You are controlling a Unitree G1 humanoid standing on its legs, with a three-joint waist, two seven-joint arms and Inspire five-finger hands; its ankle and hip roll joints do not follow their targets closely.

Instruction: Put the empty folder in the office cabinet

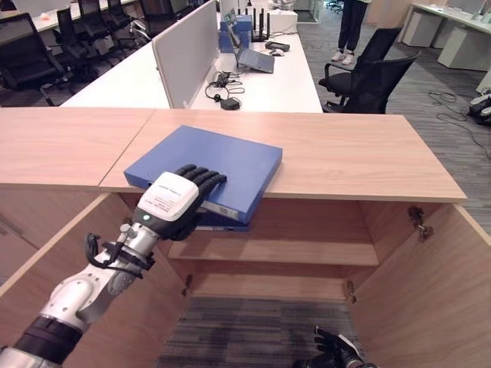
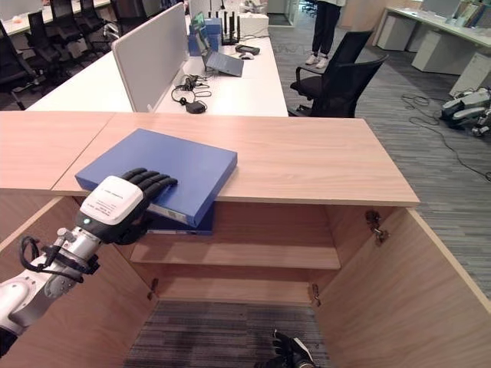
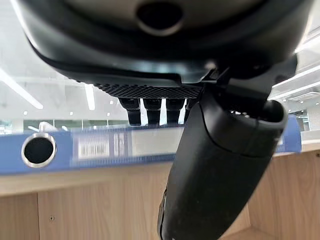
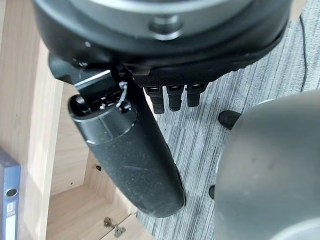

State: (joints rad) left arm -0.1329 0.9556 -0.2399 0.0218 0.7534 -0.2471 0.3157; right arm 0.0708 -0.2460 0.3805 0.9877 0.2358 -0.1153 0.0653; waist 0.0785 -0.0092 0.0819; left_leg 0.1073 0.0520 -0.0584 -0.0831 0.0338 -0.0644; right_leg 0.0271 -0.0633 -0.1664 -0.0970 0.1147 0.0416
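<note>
Left hand (image 1: 178,201) open over blue folder (image 1: 211,165) overhanging cabinet (image 1: 322,153) surface edge: stiff, light, smooth-skinned, best pinched at spine; right hand (image 1: 337,351) low, relaxed, holding nothing.

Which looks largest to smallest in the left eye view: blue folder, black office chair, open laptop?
1. Blue folder
2. Office chair, farther away, so its true size is unsure
3. Laptop, also distant

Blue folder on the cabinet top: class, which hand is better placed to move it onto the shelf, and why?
Left hand: it is already over the folder at its overhanging edge. The right hand hangs low, open.
</note>
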